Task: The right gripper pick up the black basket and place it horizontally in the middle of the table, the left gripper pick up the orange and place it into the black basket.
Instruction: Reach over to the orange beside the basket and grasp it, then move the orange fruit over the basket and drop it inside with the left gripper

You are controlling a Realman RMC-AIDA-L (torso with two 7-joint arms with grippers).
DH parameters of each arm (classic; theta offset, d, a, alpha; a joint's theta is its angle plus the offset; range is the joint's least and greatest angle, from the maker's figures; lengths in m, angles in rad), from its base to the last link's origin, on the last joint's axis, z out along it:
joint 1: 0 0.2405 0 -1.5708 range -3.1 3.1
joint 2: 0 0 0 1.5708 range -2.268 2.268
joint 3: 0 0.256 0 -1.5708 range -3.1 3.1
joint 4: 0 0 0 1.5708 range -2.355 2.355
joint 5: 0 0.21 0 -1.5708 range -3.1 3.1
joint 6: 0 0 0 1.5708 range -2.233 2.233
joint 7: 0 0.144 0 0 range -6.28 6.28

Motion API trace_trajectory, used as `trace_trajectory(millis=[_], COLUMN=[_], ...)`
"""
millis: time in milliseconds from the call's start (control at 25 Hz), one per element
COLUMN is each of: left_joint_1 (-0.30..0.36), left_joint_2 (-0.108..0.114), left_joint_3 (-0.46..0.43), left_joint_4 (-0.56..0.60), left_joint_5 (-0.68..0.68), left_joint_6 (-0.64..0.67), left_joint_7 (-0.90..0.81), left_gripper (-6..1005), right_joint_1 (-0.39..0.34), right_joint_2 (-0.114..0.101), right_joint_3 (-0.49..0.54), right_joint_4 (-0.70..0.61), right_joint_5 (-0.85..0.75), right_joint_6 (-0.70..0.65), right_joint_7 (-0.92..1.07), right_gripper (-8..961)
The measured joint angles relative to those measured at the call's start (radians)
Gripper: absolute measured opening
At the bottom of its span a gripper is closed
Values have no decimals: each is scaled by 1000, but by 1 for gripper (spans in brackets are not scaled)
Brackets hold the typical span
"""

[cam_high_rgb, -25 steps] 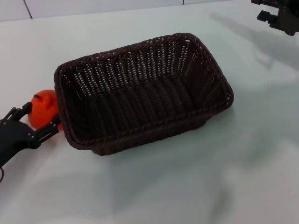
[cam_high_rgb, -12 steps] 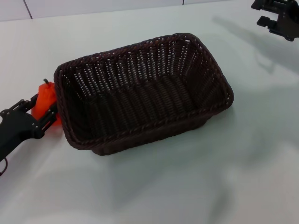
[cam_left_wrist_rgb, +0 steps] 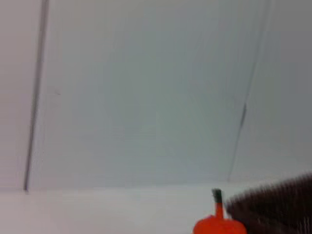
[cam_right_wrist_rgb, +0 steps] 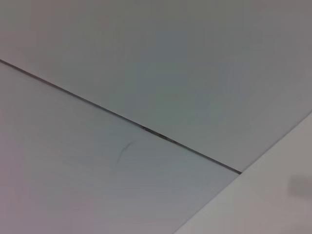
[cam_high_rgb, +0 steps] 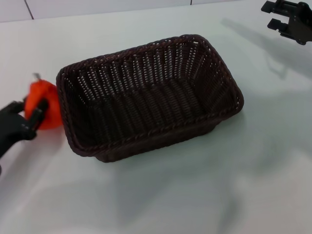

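Note:
The black basket lies lengthwise on the white table, near the middle, open side up and empty. My left gripper is at the left edge, shut on the orange, which is lifted a little, just left of the basket's left rim. In the left wrist view the orange shows with its dark stem, next to the basket's rim. My right gripper is raised at the far right corner, away from the basket, fingers spread and empty.
The table's far edge meets a white panelled wall. Bare table lies in front of and to the right of the basket.
My left gripper closed on the orange and lifted it up along the basket's left side. My right gripper stayed at the far right, shifting only slightly.

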Motion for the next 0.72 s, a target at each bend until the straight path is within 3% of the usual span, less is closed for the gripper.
trace_trajectory(millis=[280,520,720], left_joint_1=[20,-19,-87], left_joint_2=[-11,-8,-11], left_joint_3=[-315,-314,-215], left_joint_4=[16,13,19], left_joint_5=[-4,1,8], left_joint_6=[-256,-387,-396], left_joint_7=[-38,-144,-188], left_gripper=[305,268,221], right_joint_1=[5,17,21], right_joint_2=[14,29,35], right_joint_3=[0,0,0], right_joint_4=[0,0,0], right_joint_5=[1,2,2], right_joint_6=[-26,-49,-54], right_joint_7=[-43,-86,-109], right_gripper=[663,663,663])
